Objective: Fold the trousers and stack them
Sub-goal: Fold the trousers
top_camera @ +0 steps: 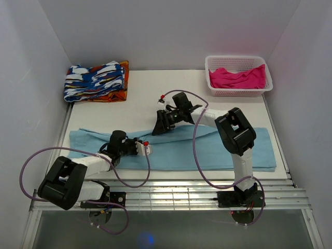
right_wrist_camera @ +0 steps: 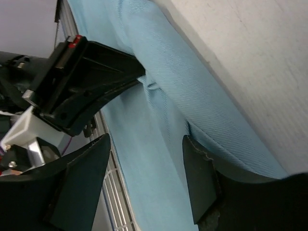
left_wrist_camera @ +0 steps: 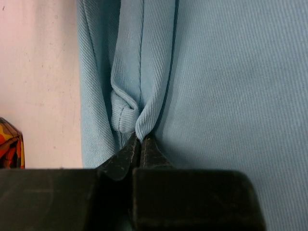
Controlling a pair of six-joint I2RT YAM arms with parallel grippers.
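The light-blue trousers (top_camera: 218, 148) lie spread lengthwise across the near part of the table. My left gripper (top_camera: 148, 149) is shut on a pinched-up fold of the trousers near their middle; the left wrist view shows the closed tips (left_wrist_camera: 140, 140) gripping a ridge of the cloth (left_wrist_camera: 231, 96). My right gripper (top_camera: 157, 128) hovers open over the far edge of the trousers, next to the left gripper. In the right wrist view its fingers (right_wrist_camera: 202, 183) stand wide apart over the trousers (right_wrist_camera: 163, 96), holding nothing, with the left gripper (right_wrist_camera: 82, 82) ahead of it.
A folded blue-white-orange patterned cloth (top_camera: 96, 82) lies at the back left; its corner shows in the left wrist view (left_wrist_camera: 9, 147). A white basket (top_camera: 238, 92) at the back right holds a pink garment (top_camera: 236, 78). A slatted metal rail (top_camera: 171, 193) runs along the near edge.
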